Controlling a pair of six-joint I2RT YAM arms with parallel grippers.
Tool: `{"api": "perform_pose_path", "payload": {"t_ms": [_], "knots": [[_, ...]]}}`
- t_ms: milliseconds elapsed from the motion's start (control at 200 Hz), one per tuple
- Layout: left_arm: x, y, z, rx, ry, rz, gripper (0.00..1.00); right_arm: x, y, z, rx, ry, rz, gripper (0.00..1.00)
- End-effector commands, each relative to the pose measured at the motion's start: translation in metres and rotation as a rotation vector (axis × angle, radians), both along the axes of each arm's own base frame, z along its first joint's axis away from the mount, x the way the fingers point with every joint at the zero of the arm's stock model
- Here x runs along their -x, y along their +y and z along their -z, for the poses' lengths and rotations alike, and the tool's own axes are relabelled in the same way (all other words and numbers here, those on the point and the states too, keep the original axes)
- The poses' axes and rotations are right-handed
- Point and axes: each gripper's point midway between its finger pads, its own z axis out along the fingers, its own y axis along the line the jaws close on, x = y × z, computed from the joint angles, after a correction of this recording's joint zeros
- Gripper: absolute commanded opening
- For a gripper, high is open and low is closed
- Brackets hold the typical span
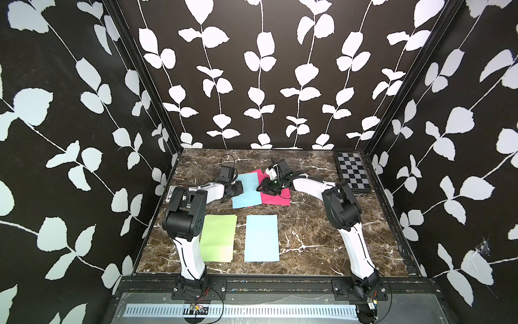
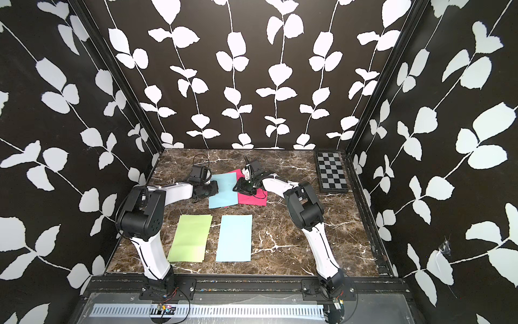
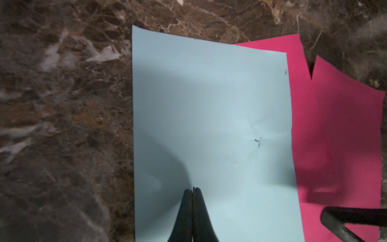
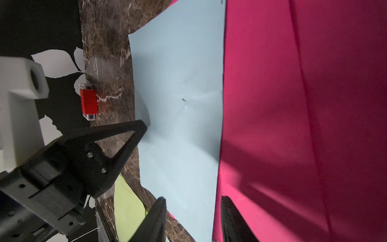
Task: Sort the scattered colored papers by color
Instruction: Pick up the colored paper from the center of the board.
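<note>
Near the front lie a light green paper [image 1: 218, 238] and a light blue paper [image 1: 261, 238], side by side. Farther back, another light blue paper [image 1: 246, 190] [image 3: 209, 104] overlaps magenta pink papers [image 1: 276, 197] [image 3: 335, 125]. My left gripper [image 1: 241, 187] [image 3: 193, 189] is shut at that blue sheet's left edge, and the sheet lies flat under its tips. My right gripper [image 1: 262, 188] [image 4: 192, 209] is open low over the seam between blue and pink. One finger [image 4: 159, 218] is on the blue side, the other on the pink. Both top views show the same layout.
A black-and-grey checkerboard [image 1: 352, 172] lies at the back right corner. A small card box with a red block [image 4: 89, 101] sits by the left wall. Patterned walls close in the marble table [image 1: 322, 238] on three sides.
</note>
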Motion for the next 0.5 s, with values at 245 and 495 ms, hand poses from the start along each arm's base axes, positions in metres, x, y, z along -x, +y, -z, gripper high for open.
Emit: {"api": "perform_pose_path", "payload": {"t_ms": [245, 495], "knots": [[0.007, -0.001, 0.019, 0.026, 0.055, -0.001, 0.0, -0.007, 0.003, 0.013, -0.054, 0.029, 0.014, 0.43], [0.01, -0.001, 0.026, 0.029, 0.073, 0.0, 0.0, -0.006, 0.008, 0.023, -0.1, 0.066, 0.028, 0.43]]}}
